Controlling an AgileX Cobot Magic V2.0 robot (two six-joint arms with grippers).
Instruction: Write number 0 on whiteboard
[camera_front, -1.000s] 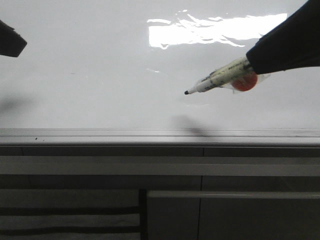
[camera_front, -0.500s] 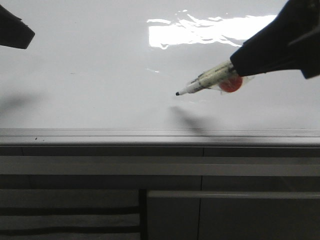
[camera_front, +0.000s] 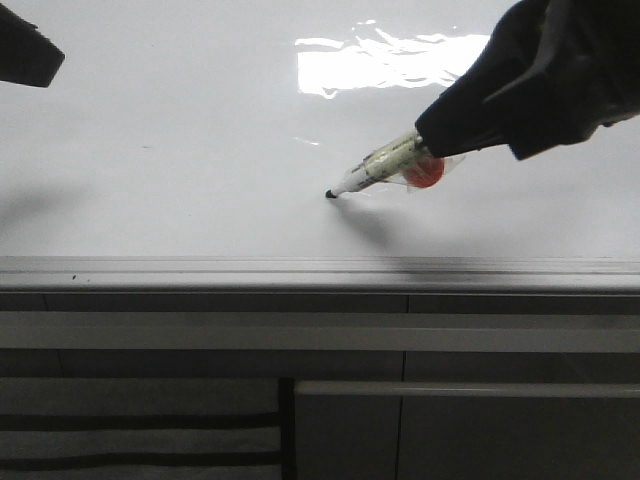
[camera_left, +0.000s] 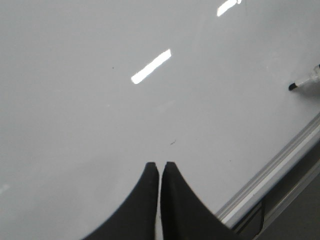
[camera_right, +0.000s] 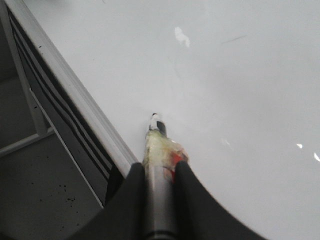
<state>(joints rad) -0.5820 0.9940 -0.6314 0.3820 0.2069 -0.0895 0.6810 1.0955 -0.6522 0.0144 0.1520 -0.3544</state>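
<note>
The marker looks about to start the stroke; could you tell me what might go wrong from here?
The marker is tilted low, so its tip may skid or skip on the glossy whiteboard. It starts near the grey rail, leaving little room for the loop below. The right gripper holds its rear only, so it could pivot.

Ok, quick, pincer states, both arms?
Left pincer: closed, holding nothing, over the whiteboard.
Right pincer: closed on the marker, tip at the board.

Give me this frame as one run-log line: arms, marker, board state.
right gripper: shut on marker | tip at whiteboard | number 0: no stroke visible | left gripper: shut, empty
</note>
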